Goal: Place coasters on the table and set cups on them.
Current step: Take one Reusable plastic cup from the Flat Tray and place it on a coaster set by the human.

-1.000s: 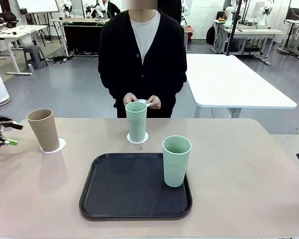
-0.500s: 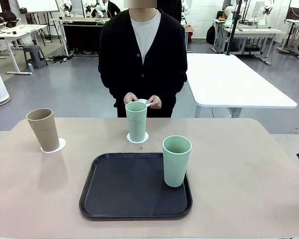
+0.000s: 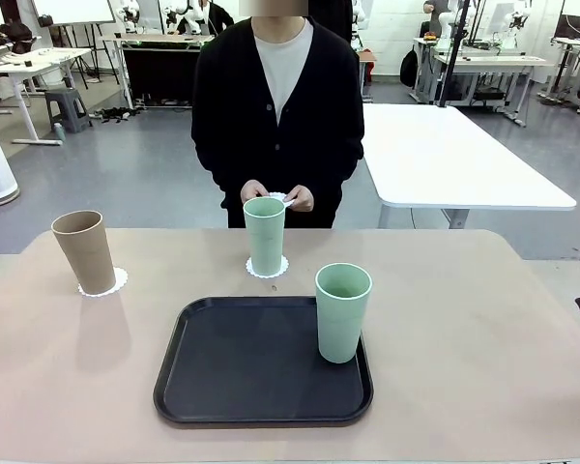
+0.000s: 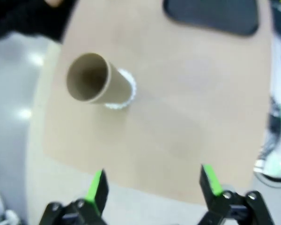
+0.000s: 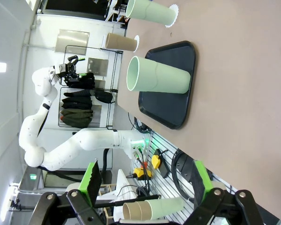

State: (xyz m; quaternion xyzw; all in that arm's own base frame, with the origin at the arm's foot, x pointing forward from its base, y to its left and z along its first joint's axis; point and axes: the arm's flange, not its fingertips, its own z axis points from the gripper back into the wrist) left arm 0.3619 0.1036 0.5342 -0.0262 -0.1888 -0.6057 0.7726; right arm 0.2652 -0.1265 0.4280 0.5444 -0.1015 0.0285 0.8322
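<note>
I am drawing my left pincer (image 4: 152, 179) back from the brown cup (image 3: 84, 250), jaws wide and empty; that cup is sitting on its coaster (image 3: 119, 281), as is the far mint cup (image 3: 265, 235). My right pincer (image 5: 145, 172) is hanging wide too. The near mint cup (image 3: 342, 311) is waiting on the tray (image 3: 222, 387) while the person's hands (image 3: 299, 200) are holding the last coaster (image 3: 278, 197).

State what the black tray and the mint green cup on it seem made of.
Black rectangular tray: likely plastic, matte, faint sheen along its rounded raised rim. Mint green tapered cup: probably matte plastic; even colour, no glare.
</note>
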